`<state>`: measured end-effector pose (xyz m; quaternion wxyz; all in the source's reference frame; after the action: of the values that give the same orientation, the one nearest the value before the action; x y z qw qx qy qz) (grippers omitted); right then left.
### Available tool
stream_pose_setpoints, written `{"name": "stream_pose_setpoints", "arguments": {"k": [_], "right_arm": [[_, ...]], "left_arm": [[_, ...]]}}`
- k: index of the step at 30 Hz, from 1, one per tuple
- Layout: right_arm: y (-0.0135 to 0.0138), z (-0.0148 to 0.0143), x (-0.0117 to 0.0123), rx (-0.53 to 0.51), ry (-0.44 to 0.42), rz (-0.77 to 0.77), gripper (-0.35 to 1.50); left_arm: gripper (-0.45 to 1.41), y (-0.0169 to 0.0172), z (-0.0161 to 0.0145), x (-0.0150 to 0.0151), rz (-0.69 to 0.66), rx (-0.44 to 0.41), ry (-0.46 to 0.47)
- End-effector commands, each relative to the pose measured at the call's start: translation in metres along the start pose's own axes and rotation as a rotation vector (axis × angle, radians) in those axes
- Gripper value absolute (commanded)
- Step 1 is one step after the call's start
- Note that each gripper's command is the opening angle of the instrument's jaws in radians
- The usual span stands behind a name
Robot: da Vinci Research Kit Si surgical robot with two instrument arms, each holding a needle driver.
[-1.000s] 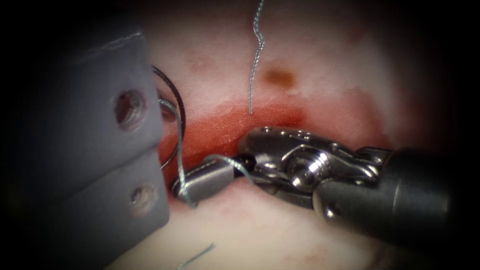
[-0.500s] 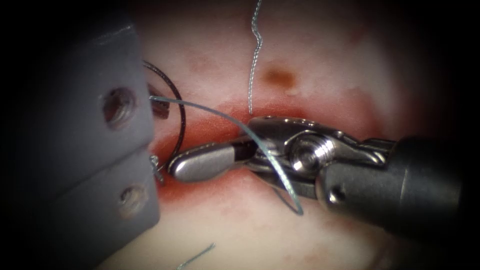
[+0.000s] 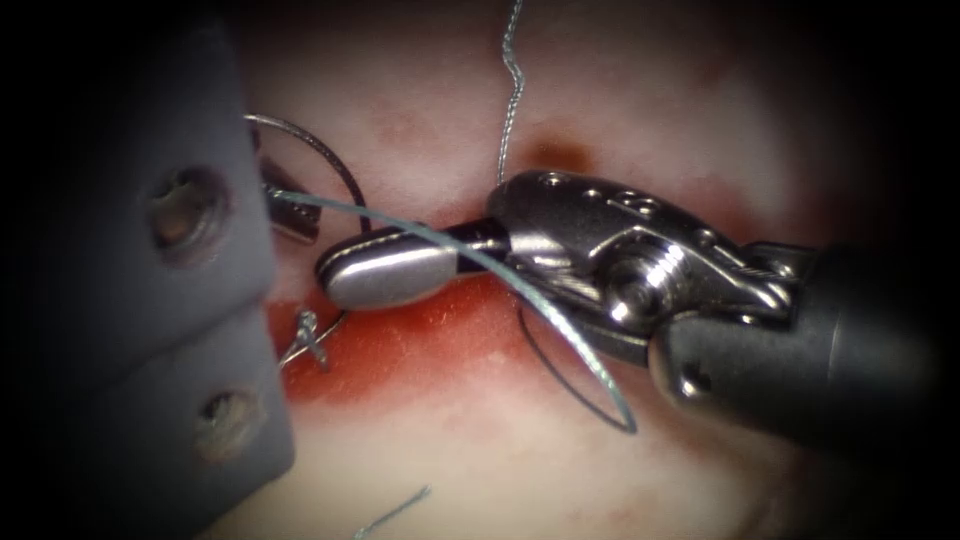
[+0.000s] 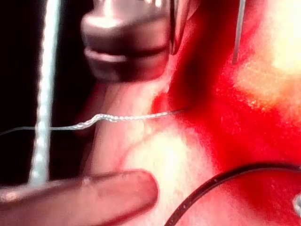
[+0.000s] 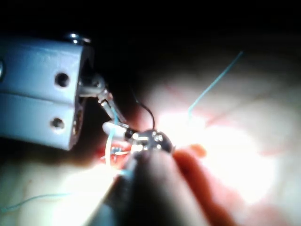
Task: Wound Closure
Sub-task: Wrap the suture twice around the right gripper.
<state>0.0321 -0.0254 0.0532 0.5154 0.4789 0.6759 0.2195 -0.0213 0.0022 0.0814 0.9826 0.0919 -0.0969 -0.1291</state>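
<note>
Right tool [image 3: 385, 272], jaws pressed together with thread [image 3: 560, 330] looped over, has lifted above the cut [image 3: 400, 350]; left tool's [image 3: 290, 215] jaws: cannot tell.

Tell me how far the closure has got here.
Done: one knot sits at the cut's left end, and a cut end lies below it. In hand: thread drapes in a loop over the right pincer, shut with nothing seen in it. The needle is out of the tissue beside the left pincer, whose hold I cannot tell. Left: the cut right of the knot shows no stitch.
</note>
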Motion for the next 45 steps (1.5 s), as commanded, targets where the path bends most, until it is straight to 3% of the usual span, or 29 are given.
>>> {"name": "stream_pose_setpoints", "arguments": {"k": [1, 3, 5, 7, 16, 19, 26, 31, 34, 36, 38, 41, 45], "right_arm": [[0.0002, 0.0006, 0.0008, 0.015, -0.049, 0.022, -0.35], [-0.0006, 0.0004, 0.0002, 0.022, -0.142, 0.11, -0.35], [-0.0014, 0.0006, -0.0005, 0.052, -0.17, 0.209, -0.35], [-0.0018, 0.0009, -0.0006, 0.079, -0.164, 0.299, -0.35], [-0.0038, 0.0019, 0.0012, 0.239, -0.03, 0.389, -0.35], [-0.0046, 0.0021, 0.003, 0.238, 0.047, 0.413, -0.35], [-0.0042, 0.0024, 0.0036, 0.227, 0.122, 0.41, -0.35], [-0.0033, 0.0026, 0.0038, 0.192, 0.235, 0.269, -0.35], [-0.0029, 0.0024, 0.0041, 0.114, 0.294, 0.162, -0.35], [-0.0025, 0.0018, 0.0048, -0.042, 0.285, 0.004, -0.35], [-0.0024, 0.0016, 0.0049, -0.153, 0.277, -0.054, -0.35], [-0.0023, 0.0014, 0.0051, -0.322, 0.216, -0.106, -0.35], [-0.0022, 0.0016, 0.0051, -0.549, 0.065, -0.198, -0.35]], "left_arm": [[-0.45, 0.0015, -0.0002, -0.0004, -0.024, -0.046, 0.021], [-0.45, 0.0024, 0.0007, 0.0003, -0.125, -0.148, 0.073], [-0.45, 0.0027, 0.0016, 0.0014, -0.145, -0.197, 0.117], [-0.45, 0.0027, 0.0024, 0.0022, -0.142, -0.184, 0.133], [-0.45, 0.0026, 0.004, 0.0047, -0.084, -0.15, 0.275], [-0.45, 0.0012, 0.0052, 0.0053, -0.104, -0.146, 0.386], [-0.45, -0.0012, 0.0064, 0.005, -0.066, -0.057, 0.416], [-0.45, -0.0029, 0.0059, 0.0043, -0.071, -0.003, 0.42], [-0.45, -0.0035, 0.0053, 0.0037, -0.077, 0.017, 0.418], [-0.45, -0.0038, 0.0047, 0.0031, -0.069, 0.027, 0.402], [-0.45, -0.004, 0.0045, 0.0029, -0.062, 0.031, 0.393], [-0.45, -0.0041, 0.0044, 0.0025, -0.062, 0.033, 0.385], [-0.45, -0.0044, 0.004, 0.0023, -0.043, 0.042, 0.375]]}}
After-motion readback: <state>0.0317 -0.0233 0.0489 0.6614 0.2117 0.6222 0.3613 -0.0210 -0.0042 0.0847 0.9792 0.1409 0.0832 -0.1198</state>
